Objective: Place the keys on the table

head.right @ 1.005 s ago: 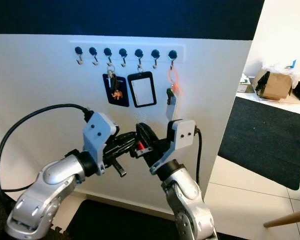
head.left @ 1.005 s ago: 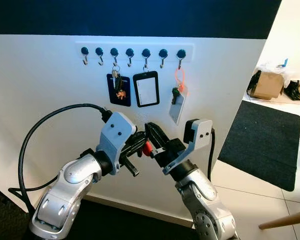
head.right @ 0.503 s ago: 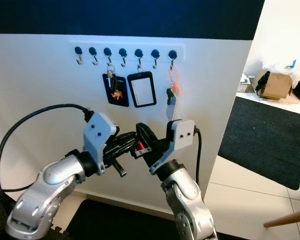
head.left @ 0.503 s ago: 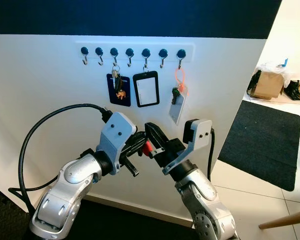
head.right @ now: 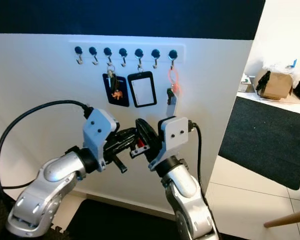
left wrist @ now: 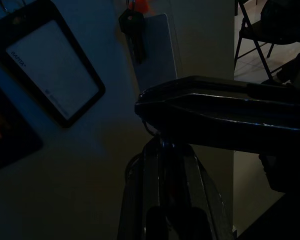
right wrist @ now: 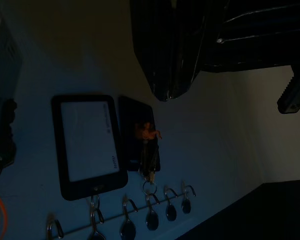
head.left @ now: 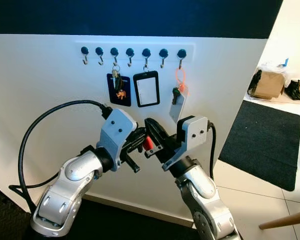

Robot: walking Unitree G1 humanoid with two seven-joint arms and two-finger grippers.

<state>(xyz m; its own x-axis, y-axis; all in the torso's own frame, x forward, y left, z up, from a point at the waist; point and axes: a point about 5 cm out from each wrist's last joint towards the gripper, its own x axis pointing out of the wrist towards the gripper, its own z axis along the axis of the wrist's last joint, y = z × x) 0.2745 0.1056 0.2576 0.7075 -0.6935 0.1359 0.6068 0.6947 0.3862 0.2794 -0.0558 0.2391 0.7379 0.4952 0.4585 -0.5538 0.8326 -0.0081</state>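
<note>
Nearest the camera, 2 silver arms rise from the lower edge of the head views and cross in front of a white wall. The left hand [head.left: 140, 141] and the right hand [head.left: 152, 132] meet tip to tip below the hanging items; a small red part [head.left: 148, 143] shows between them. In the wrist views each hand's black fingers lie close together, with nothing seen between them.

Beyond the hands, a hook rail [head.left: 131, 52] with 7 dark-knobbed hooks runs along the wall. The keys [head.left: 115, 76] hang from the 3rd hook from the left end, in front of a dark blue tag [head.left: 119, 90] with a small orange figure. A black-framed card holder [head.left: 146, 89] hangs from the 5th hook. An orange loop [head.left: 179, 77] on the 7th hook carries a dark key [head.left: 175, 95] and a pale card [head.left: 178, 106].

Judged step: reaching for the keys, which are not yet taken. To do it well, 1 hand should separate from the other, rise to the 3rd hook, spread its fingers around the key ring, and lift up and off the hook tip without snagging the neighbouring holder. Farthest, a dark mat [head.left: 265, 140] lies on the tiled floor.
</note>
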